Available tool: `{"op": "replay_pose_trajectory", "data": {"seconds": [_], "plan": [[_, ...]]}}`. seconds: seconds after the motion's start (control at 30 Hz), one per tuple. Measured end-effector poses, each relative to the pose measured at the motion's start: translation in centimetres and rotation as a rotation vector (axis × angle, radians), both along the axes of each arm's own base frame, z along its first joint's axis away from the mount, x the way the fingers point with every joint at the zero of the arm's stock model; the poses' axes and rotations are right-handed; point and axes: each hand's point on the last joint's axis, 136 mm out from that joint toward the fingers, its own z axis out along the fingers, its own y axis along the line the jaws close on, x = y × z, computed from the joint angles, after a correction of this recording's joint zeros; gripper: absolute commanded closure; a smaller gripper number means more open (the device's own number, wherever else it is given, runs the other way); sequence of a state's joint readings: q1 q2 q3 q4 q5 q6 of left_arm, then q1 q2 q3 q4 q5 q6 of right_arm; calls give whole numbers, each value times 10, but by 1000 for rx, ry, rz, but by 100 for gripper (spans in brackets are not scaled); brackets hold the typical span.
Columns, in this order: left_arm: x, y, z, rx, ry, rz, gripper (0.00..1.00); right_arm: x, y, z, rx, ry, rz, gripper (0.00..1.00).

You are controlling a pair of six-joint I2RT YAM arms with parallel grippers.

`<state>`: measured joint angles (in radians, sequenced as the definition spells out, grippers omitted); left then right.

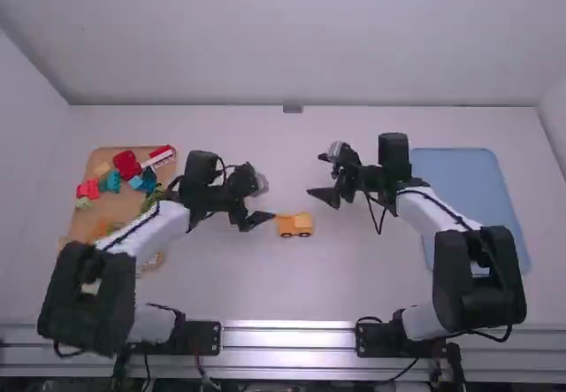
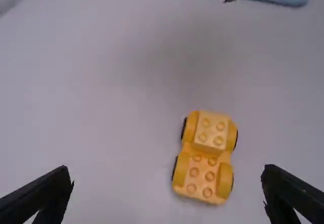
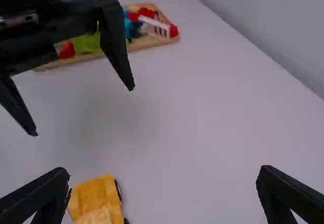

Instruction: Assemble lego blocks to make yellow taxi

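My left pincer point(image 1: 269, 199) and right pincer point(image 1: 316, 174) are spread wide and empty. Near the left one, the yellow car point(image 1: 294, 225) stands on the white bench point(image 1: 292, 286), apparently with a block seated over one end. Farther off are a wooden tray point(image 1: 95, 217) of colourful blocks, left, and a blue tray point(image 1: 460, 180), right.

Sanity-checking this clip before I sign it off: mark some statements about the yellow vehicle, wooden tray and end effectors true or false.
1. The yellow vehicle stands on the table. True.
2. The left end effector is shut on the vehicle. False: that end effector is open.
3. The right end effector is open. True.
4. The wooden tray lies on the right arm's side. False: it lies on the left arm's side.
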<state>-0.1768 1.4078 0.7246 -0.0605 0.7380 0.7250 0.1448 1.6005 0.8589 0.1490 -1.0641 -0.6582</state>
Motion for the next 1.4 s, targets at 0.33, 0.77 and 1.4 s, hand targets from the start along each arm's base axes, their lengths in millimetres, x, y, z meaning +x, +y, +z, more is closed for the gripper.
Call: {"op": "replay_pose_trajectory", "data": {"seconds": [0.33, 0.77, 1.4], "plan": [[9, 60, 61, 94, -93, 443, 1, 0, 43, 95, 134, -131, 181, 1], [-15, 175, 82, 16, 64, 1271, 1, -4, 79, 131, 142, -160, 209, 1], [-113, 318, 159, -47, 323, 2101, 1, 21, 116, 129, 180, -70, 293, 1]]}}
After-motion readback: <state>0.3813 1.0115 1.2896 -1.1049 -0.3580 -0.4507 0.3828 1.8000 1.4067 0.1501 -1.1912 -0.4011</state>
